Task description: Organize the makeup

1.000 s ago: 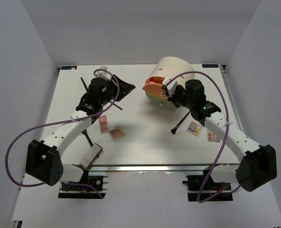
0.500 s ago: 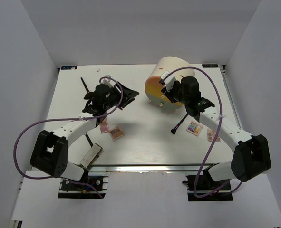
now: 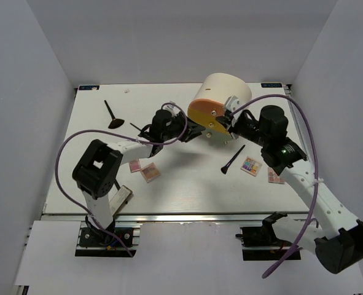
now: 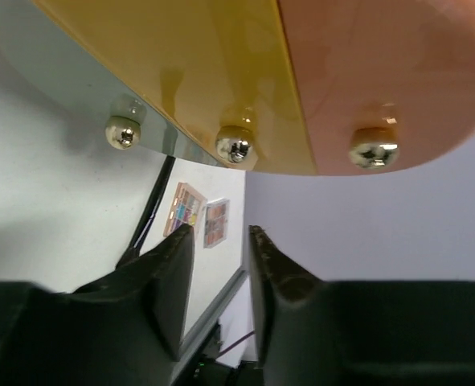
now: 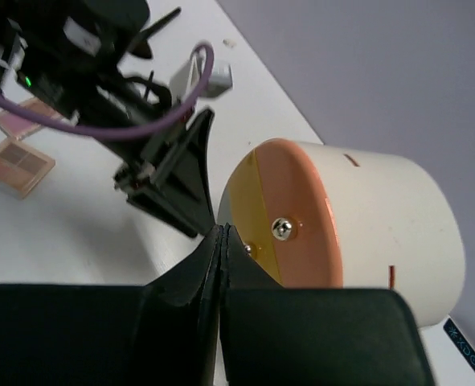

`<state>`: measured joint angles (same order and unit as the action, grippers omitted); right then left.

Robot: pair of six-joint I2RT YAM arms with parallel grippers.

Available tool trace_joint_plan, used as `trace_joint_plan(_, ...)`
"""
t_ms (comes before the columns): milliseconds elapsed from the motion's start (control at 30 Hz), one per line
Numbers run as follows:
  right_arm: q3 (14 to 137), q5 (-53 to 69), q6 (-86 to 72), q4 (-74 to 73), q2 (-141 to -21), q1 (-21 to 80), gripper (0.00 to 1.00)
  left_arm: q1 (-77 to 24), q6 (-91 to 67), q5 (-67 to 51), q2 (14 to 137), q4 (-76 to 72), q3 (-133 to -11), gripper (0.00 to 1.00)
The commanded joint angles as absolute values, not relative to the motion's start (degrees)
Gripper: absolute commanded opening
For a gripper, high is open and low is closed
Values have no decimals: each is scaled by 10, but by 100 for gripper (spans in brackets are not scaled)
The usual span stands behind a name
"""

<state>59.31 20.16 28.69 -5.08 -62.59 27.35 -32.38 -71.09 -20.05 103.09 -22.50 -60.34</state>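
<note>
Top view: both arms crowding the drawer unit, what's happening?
Both arms are at the drawer unit, which lies on its side. The left gripper faces its knobs, jaws slightly apart, empty; the right gripper, jaws shut, has its tips at the yellow front. A multicoloured palette, a brush and the compact lie loose on the table.

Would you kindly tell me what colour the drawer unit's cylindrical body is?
The drawer unit body is cream, best seen in the top external view.

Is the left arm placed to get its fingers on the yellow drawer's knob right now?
Probably yes: the left fingers stand open just short of the yellow drawer's knob, with nothing between. The right fingers, shut, crowd close by.
</note>
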Motion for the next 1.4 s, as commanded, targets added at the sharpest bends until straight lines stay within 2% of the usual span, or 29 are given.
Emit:
trace_joint_plan(0,577,229,219,-20,-599,255,0,-348,-728,-206,1062,-250,-657,48)
trace_joint_plan(67,569,222,196,-13,-588,237,0,-355,-733,-202,1087,-248,-680,54)
trace_joint_plan(200,568,225,177,-24,-587,200,0,-365,-740,-193,1114,-254,-696,60)
trace_joint_plan(667,559,250,147,-36,-587,151,0,-368,-751,-120,1153,-261,-723,59)
trace_joint_plan(833,553,249,148,-37,-584,147,0,-368,-760,-103,1165,-260,-731,48)
trace_joint_plan(967,548,250,148,-37,-579,143,0,-369,-763,-105,1164,-259,-728,25)
trace_joint_plan(1067,543,250,148,-40,-575,142,0,-369,-766,-106,1151,-265,-709,15)
trace_joint_plan(1200,535,246,147,-46,-566,140,0,-369,-764,-118,1107,-276,-657,7)
trace_joint_plan(1367,516,246,149,-54,-556,134,0,-369,-755,-131,1023,-264,-577,5)
